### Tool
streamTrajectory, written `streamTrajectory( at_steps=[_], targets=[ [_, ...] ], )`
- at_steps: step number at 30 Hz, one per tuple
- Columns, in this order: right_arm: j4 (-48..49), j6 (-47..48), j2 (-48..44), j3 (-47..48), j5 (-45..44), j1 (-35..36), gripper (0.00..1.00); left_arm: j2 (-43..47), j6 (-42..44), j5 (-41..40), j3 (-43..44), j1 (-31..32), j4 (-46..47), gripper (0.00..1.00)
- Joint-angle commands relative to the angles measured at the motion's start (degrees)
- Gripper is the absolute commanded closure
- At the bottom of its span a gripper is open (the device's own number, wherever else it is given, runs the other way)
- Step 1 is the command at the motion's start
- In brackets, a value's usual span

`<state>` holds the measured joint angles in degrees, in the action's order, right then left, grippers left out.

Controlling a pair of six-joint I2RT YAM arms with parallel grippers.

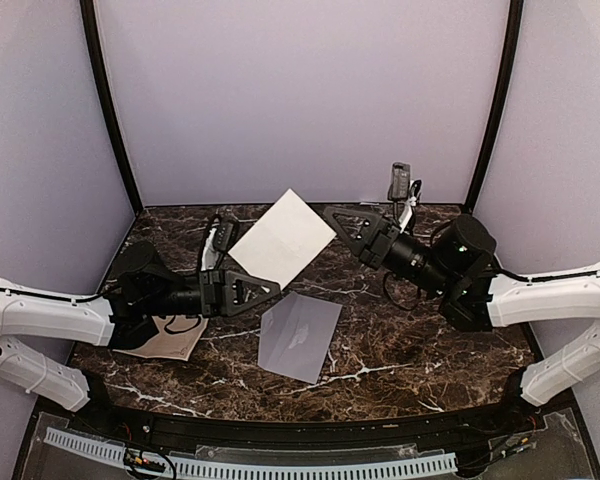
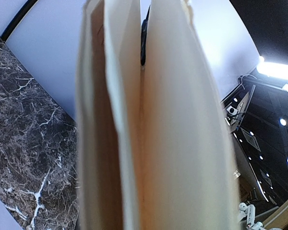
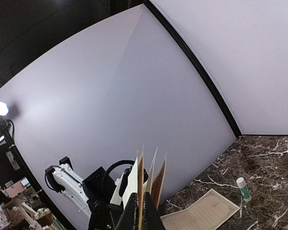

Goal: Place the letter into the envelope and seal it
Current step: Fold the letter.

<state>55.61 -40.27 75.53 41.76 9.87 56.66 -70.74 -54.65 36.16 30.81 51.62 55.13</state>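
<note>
The letter (image 1: pixel 280 240), a cream folded sheet, is held up in the air between both grippers. My left gripper (image 1: pixel 273 288) pinches its lower corner. In the left wrist view the letter's folded layers (image 2: pixel 177 143) fill the frame and hide my fingers. My right gripper (image 1: pixel 327 212) is shut on its right edge. The right wrist view shows the fingers (image 3: pixel 144 211) closed on the sheet's edge (image 3: pixel 151 177). The envelope (image 1: pixel 300 335), pale grey-lavender, lies flat on the marble table below the letter.
A tan ornate-bordered sheet (image 1: pixel 172 337) lies under my left arm and also shows in the right wrist view (image 3: pixel 201 213). A glue stick (image 1: pixel 401 180) stands at the left, behind the tan sheet, and also shows in the right wrist view (image 3: pixel 243 188). Pale walls enclose the table (image 1: pixel 430 340).
</note>
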Motion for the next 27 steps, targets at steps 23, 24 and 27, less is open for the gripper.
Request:
streamTrajectory(
  at_steps=[23, 24, 27],
  targets=[
    [1.48, -1.71, 1.45, 0.68, 5.54, -0.41, 0.77, 2.45, 0.95, -1.08, -0.07, -0.12, 1.47, 1.00],
    [1.39, -1.66, 1.45, 0.69, 5.48, -0.41, 0.85, 2.45, 1.00, -1.11, -0.06, -0.09, 1.40, 1.00],
    [1.27, -1.80, 1.06, 0.12, 4.55, -0.41, 1.00, 2.39, 1.08, -1.06, -0.12, -0.10, 1.19, 1.00]
  ],
)
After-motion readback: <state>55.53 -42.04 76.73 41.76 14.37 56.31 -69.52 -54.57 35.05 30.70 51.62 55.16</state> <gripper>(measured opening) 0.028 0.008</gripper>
